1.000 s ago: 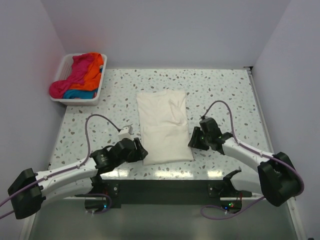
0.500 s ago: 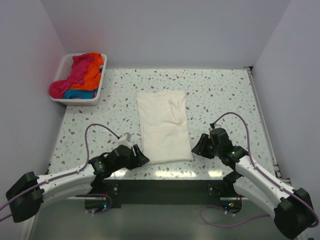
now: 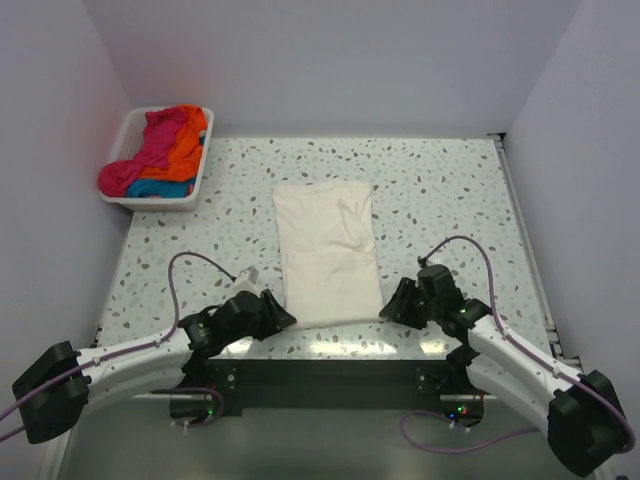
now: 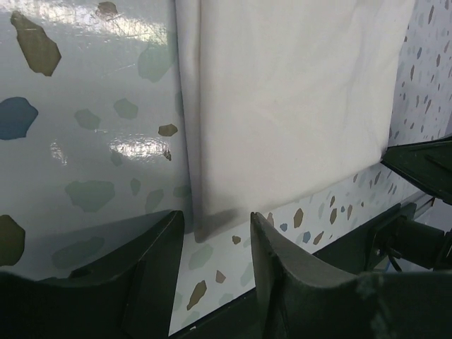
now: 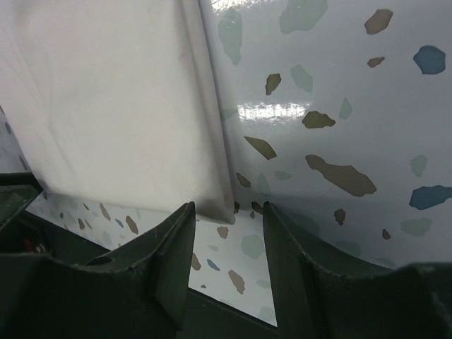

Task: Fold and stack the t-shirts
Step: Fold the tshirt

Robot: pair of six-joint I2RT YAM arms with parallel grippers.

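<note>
The left claw sits low by the near edge of the speckled tabletop. Its two dark fingers are parted to a middling width and pinch nothing. The near left corner of the cream-white folded cloth t-shirt lies flat on the surface, right at the gap between the tips. The right claw mirrors it on the other side, its jaws likewise apart and empty, with the shirt's near right corner lying just at its fingertips.

From there the shirt runs as a long rectangle from the near edge toward the middle of the tabletop, with a few creases in its far half. Well apart, at the far left corner, a white slatted plastic basket holds a heap of magenta-pink, orange and blue t-shirts.
</note>
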